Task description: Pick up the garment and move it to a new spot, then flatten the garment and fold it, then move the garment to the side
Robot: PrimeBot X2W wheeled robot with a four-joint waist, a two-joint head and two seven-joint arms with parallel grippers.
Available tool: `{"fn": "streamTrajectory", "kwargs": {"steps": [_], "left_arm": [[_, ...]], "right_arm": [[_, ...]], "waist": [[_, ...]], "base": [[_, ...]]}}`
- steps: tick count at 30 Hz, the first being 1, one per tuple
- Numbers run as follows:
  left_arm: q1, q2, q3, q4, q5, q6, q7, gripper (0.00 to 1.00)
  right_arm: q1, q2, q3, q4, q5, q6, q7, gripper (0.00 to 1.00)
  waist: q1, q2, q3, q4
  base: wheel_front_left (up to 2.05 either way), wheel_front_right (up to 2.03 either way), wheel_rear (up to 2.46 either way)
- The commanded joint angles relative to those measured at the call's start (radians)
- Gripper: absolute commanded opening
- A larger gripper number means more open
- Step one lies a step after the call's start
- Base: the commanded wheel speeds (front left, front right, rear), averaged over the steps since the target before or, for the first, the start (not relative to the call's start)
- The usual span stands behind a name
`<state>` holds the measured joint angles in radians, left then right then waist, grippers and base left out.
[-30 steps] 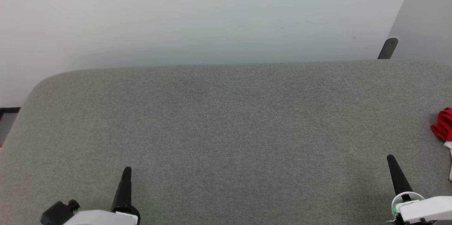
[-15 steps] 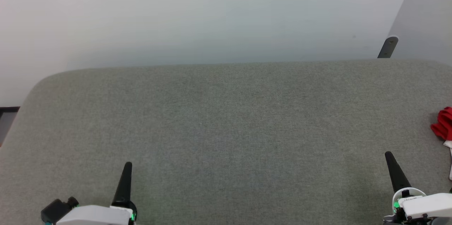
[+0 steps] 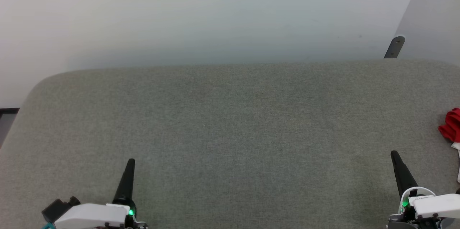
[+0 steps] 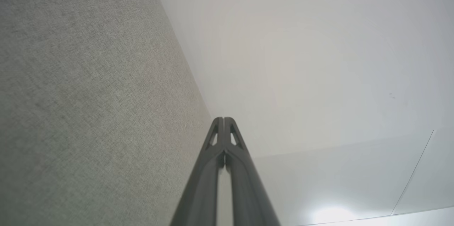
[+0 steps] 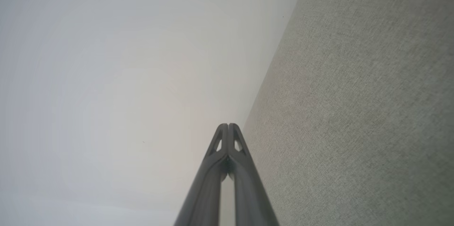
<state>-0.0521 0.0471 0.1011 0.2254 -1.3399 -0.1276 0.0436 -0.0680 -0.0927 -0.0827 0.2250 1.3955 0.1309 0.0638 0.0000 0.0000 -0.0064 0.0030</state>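
Observation:
The garment (image 3: pixel 452 129) is a crumpled bright red shirt with a bit of white at its lower side, cut off by the right edge of the head view; most of it is out of frame. It lies on the grey fabric table (image 3: pixel 230 121). My right gripper (image 3: pixel 394 154) hovers over the table's lower right, left of and below the garment and apart from it, shut and empty. At the lower left my left gripper (image 3: pixel 131 161) is shut and empty too. Both wrist views show the fingertips pressed together, left gripper (image 4: pixel 223 119), right gripper (image 5: pixel 228 125).
A pale wall (image 3: pixel 215 17) rises behind the table's far edge. A grey panel with a dark bracket (image 3: pixel 394 47) stands at the back right. The table's rounded left corner (image 3: pixel 39 85) drops off to a dark floor strip.
Both grippers have slid a little forward over the table, away from the near edge. The garment has not moved.

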Motion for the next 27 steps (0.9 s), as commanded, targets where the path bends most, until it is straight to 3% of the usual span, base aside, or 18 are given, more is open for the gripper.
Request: {"fn": "streamTrajectory", "kwargs": {"steps": [1,27], "left_arm": [[-0.016,0.006,0.003,-0.004,-0.02,-0.004,0.004,0.0],[-0.05,0.006,0.012,0.015,-0.213,-0.005,0.057,0.0]], "right_arm": [[-0.015,0.001,-0.004,-0.003,0.017,0.0,0.005,0.0],[-0.04,0.034,-0.027,0.015,0.172,0.0,0.041,0.0]], "waist": [[0.0,0.0,0.0,0.0],[0.0,0.0,0.007,-0.002]], "base": [[0.0,0.0,0.0],[0.0,0.0,0.0]]}}
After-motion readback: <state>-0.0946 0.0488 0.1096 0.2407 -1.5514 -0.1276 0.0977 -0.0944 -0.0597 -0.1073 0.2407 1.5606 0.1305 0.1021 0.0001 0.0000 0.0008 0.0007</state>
